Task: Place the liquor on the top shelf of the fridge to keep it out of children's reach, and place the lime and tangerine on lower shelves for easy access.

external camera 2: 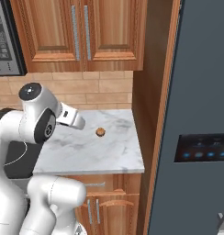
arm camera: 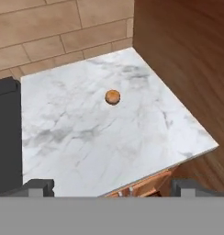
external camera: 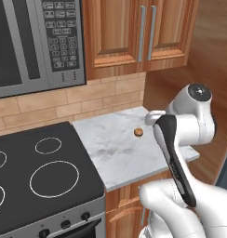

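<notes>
The tangerine (arm camera: 113, 97) is a small orange-brown ball lying alone on the white marble counter (arm camera: 86, 137); it also appears as the tangerine (external camera: 139, 132) and the tangerine (external camera 2: 100, 132) in the base views. My gripper (arm camera: 113, 188) hangs open above the counter's front edge, its fingertips (arm camera: 39, 186) wide apart with nothing between them, well short of the fruit. The fridge (external camera 2: 196, 92) stands to the right of the counter, showing its dark grey front and black panel (external camera 2: 203, 148) of blue lights. Its shelves are hidden. The liquor and the lime are out of view.
A black cooktop (external camera: 36, 172) borders the counter on the left, with a microwave (external camera: 36, 42) above it. Wooden wall cabinets (external camera 2: 81, 32) hang over the counter. A tall wooden side panel (external camera 2: 150, 92) walls off the counter's right side. A tiled wall (arm camera: 54, 32) closes the back.
</notes>
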You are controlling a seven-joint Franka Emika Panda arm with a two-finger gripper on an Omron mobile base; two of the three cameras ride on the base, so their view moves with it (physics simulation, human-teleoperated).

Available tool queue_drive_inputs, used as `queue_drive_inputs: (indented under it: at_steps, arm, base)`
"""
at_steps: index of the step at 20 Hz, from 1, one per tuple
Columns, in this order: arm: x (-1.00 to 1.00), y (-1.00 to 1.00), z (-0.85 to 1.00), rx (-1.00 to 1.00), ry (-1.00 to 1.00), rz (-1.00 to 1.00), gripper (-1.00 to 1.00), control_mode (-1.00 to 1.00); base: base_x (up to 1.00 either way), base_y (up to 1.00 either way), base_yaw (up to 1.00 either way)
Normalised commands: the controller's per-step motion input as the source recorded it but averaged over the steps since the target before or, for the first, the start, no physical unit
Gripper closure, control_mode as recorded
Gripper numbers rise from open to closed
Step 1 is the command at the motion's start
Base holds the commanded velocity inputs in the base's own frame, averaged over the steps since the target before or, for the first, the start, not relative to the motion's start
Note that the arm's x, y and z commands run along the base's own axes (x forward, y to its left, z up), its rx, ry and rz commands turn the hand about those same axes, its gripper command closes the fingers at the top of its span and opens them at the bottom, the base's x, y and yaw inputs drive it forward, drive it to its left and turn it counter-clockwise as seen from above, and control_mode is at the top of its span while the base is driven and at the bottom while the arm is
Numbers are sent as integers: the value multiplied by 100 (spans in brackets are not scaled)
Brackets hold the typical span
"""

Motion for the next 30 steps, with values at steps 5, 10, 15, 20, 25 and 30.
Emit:
queue_drive_inputs:
  at_steps: [5, 10, 15, 20, 25, 30]
  arm:
    - [59, -10, -53, 19, 2, 0, -100, -100]
    - [50, 0, -38, 5, 4, 0, -100, -100]
    - [56, 0, -28, 0, 9, 0, -100, -100]
    - [51, 0, -30, -2, 13, -1, -100, -100]
    - [50, 0, -27, -1, 13, -1, -100, -100]
    - [45, 0, -22, 0, 10, -1, -100, -100]
  base:
    - [0, 0, 0]
    - [0, 0, 0]
    - [0, 0, 0]
    - [0, 0, 0]
    - [0, 0, 0]
    - [0, 0, 0]
